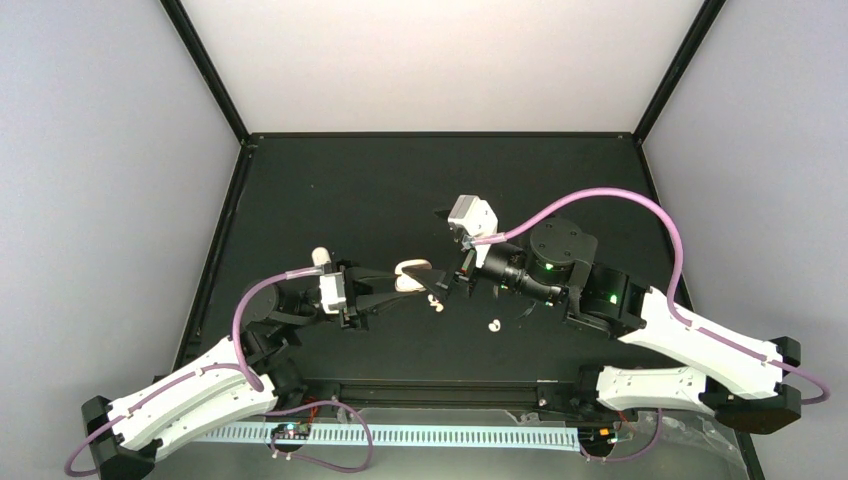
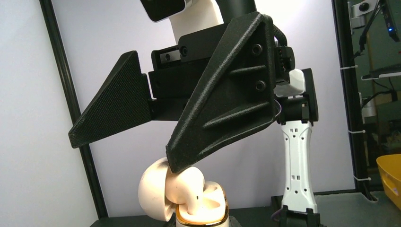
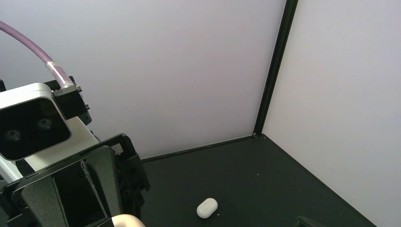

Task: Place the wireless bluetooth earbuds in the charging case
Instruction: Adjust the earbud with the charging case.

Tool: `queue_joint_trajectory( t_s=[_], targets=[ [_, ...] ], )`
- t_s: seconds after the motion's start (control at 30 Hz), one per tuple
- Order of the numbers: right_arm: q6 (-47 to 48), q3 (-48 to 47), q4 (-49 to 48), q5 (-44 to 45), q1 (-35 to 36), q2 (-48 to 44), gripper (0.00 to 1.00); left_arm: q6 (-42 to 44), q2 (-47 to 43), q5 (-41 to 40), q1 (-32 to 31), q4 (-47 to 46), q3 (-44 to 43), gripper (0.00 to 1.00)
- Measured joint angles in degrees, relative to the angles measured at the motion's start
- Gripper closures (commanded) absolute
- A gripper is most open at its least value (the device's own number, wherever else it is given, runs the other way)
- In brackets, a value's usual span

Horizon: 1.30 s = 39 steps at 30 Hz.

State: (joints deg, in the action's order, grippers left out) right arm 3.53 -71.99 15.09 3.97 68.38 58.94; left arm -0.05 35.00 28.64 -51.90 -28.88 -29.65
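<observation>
Cream and shiny, the charging case [image 1: 412,275] sits pinched in my left hand [image 1: 405,285], a bit left of the middle of the black tabletop [image 1: 330,190]. That hand is closed tight on the case and holds it upright. The lid [image 2: 152,189] is flipped back, so the case is open at the top. In the left wrist view I see one earbud [image 2: 188,185] sitting in the open case, with part of it poking up over the gold rim.

My right hand [image 2: 122,152] hangs over the case from above. Its two black fingers [image 2: 222,104] are spread wide apart and nothing is between them. The tip of the nearer finger touches the top of that earbud.

Two more earbuds lie loose on the tabletop. A second earbud [image 1: 437,305] lies just beside the case, on the side toward the near edge. A third earbud [image 1: 493,325] lies farther right, closer to the near edge, apart from both hands.

A small white oval pod [image 3: 207,208] lies flat on the tabletop too, on the left side, just beyond my left hand. It is shut and nothing touches it.
</observation>
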Motion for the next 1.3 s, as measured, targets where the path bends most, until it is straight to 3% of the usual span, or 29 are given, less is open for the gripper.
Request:
queue_joint_trajectory(
  t_s=[1.3],
  targets=[
    [0.66, -3.15, 5.33, 0.72, 0.00, 1.27, 0.00, -0.02, -0.13, 1.49, 0.00, 0.66, 0.00, 0.98]
  ],
)
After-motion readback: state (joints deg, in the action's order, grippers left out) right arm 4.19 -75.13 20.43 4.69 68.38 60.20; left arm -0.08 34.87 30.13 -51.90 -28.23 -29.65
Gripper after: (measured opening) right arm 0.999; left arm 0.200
